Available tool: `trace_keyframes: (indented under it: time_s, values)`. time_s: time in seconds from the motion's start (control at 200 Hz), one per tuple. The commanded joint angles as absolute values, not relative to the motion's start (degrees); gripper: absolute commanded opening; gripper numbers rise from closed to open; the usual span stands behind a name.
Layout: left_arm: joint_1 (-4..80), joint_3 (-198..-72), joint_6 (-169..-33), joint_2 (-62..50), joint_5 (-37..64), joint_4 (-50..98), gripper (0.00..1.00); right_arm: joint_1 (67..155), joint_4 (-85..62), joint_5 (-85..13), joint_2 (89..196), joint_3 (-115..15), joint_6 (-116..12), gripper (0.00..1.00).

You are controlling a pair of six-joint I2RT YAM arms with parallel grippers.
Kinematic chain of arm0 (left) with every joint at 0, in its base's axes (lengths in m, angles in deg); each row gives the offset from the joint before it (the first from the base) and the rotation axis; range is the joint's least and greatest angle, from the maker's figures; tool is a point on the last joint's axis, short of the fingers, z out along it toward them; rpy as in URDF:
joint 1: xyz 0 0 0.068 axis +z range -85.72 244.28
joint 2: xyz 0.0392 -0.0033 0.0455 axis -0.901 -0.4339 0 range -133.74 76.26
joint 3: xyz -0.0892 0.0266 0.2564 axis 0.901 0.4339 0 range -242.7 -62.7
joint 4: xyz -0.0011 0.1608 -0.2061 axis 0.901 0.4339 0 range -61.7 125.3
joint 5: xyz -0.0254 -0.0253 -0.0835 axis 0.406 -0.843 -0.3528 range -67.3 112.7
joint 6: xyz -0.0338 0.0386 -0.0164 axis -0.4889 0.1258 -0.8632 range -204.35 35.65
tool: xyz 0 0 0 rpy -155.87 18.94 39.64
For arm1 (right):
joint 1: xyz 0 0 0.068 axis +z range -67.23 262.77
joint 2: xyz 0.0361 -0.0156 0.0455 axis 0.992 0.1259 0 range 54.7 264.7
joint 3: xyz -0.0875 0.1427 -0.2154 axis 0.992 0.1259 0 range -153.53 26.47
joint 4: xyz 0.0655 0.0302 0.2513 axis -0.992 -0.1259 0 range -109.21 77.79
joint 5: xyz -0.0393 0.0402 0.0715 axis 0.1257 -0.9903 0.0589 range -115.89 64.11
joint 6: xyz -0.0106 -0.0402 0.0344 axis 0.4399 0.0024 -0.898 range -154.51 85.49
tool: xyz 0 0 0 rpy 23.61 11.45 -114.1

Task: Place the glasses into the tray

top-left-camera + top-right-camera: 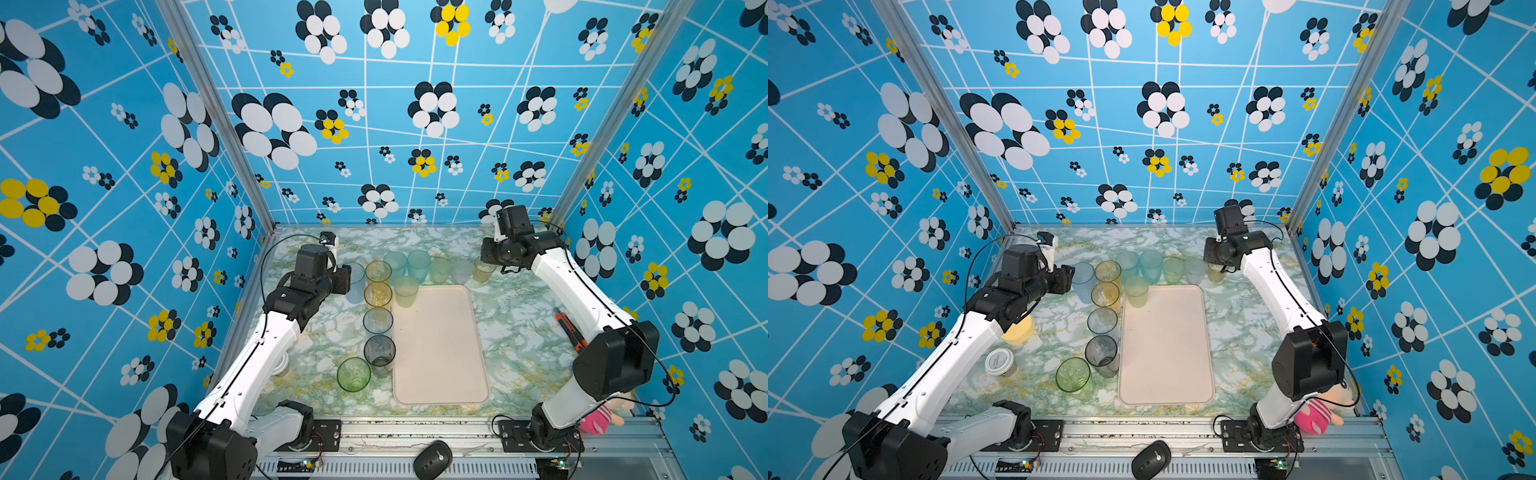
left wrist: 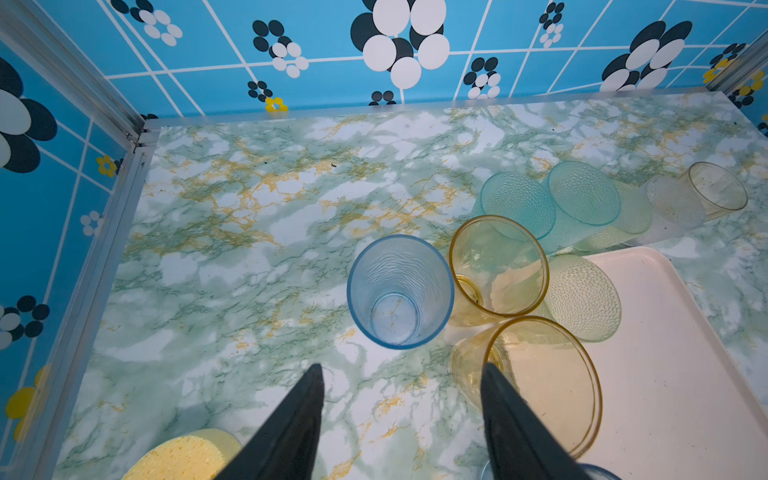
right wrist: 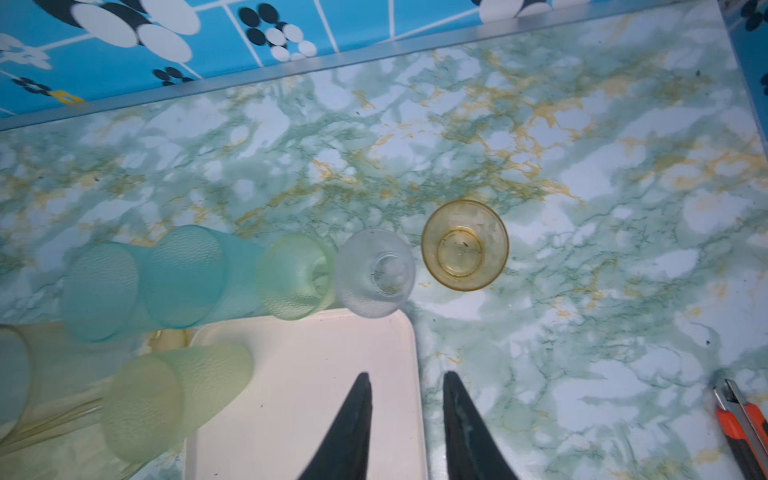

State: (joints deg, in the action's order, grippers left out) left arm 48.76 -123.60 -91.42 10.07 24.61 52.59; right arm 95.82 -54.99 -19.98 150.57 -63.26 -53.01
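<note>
Honestly, left pincer gapes wide and empty, ribbed translucent blue tumbler just ahead of it on the marble desk, amber tumblers crowding beside. Right pincer is narrowly parted, empty too. Sloppy approach probably topples neighbours.

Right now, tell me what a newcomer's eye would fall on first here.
The loud blue flowered walls hit first, all around the table. Next come the tinted glasses, lined up along the far and left edges of the pale tray at the table's middle. The left gripper hangs open just short of a blue glass.
</note>
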Motion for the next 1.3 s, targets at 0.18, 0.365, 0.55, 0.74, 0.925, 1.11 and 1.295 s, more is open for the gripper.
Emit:
trace_keyframes:
  time_s: [0.18, 0.365, 0.55, 0.74, 0.925, 1.11, 1.295]
  values:
    - [47.85, -125.80, -91.20, 9.47, 25.37, 55.46, 0.61, 90.61, -55.49, -22.02, 159.80, -64.48, -53.53, 0.29]
    - [47.89, -125.89, -90.79, 9.83, 26.00, 55.98, 0.61, 89.96, -55.01, -22.10, 163.77, -64.87, -53.76, 0.28]
    - [47.86, -126.33, -90.52, 9.45, 26.13, 56.16, 0.61, 87.61, -54.67, -21.90, 166.55, -68.25, -54.02, 0.27]
    - [47.91, -126.73, -90.26, 9.02, 26.20, 56.29, 0.61, 86.77, -54.81, -20.62, 168.39, -69.84, -54.11, 0.27]
    - [47.98, -127.02, -90.15, 8.85, 26.47, 56.34, 0.61, 86.42, -55.50, -21.56, 170.27, -71.74, -53.67, 0.26]
    - [47.94, -127.19, -89.98, 8.67, 26.74, 56.42, 0.61, 86.46, -54.12, -22.12, 169.87, -70.75, -53.94, 0.26]
    - [47.89, -127.21, -90.15, 8.31, 26.34, 56.34, 0.61, 86.45, -54.67, -22.83, 171.41, -71.53, -53.69, 0.23]
